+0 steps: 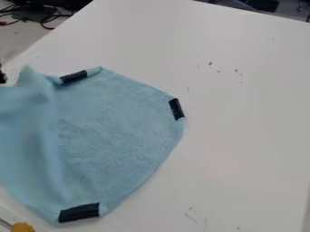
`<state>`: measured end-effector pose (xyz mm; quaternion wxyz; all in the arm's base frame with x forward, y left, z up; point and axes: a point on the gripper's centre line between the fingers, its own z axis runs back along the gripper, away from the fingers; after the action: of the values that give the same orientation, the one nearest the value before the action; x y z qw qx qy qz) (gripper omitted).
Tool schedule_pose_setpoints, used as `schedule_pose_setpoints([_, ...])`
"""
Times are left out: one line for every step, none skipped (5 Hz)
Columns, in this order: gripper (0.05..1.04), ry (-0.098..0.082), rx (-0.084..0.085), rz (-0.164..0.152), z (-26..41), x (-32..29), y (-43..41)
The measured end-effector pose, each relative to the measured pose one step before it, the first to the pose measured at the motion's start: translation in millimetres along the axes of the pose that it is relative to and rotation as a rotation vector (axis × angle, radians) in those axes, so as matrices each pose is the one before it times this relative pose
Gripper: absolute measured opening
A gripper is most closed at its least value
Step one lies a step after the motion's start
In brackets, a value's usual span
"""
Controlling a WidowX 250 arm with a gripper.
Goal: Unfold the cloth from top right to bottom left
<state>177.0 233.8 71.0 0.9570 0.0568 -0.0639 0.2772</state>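
Jaws unreadable, with light-blue cloth (121, 113) spread over the table's left side

I can't tell how far the jaws stand apart or whether they have hold of anything; just a dark bit of the gripper (2, 75) pokes in at the left edge, beside the cloth's upper left.

The white table (248, 118) takes up most of the view. On it, the cloth's blunt end points right, and a raised fold runs from its upper left towards its bottom. Its left part is cut off, so I can't call its long axis. It looks finely textured, smoother on the left. Black cables (47, 20) lie beyond the table's upper-left edge. Three black strips mark the cloth's top, right and bottom edges. Near its lower left sits a yellow-orange piece (23, 227). Small dark marks (210, 64) dot the tabletop.
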Motion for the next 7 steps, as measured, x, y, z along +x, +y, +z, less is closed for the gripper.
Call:
schedule_pose_setpoints([0.061, 0.0206, -0.0282, 0.0142, -20.6, -6.51, 6.78])
schedule_pose_setpoints([0.059, 0.0229, -0.0045, 0.0042, -10.93, -4.74, 3.92])
schedule_pose_setpoints([0.084, 0.0123, 0.0139, 0.0116, -0.23, -2.55, 2.86])
schedule_pose_setpoints([0.243, 0.0414, 0.0285, 0.0019, -0.33, -6.77, 3.53])
schedule_pose_setpoints([0.505, 0.0143, 0.0661, -0.0068, 11.54, -1.18, 0.41])
schedule_pose_setpoints([0.812, -0.0078, 0.0446, -0.0117, 12.07, -0.55, 2.73])
schedule_pose_setpoints([1.0, -0.01, 0.0245, -0.0429, 14.89, 2.35, -3.68])
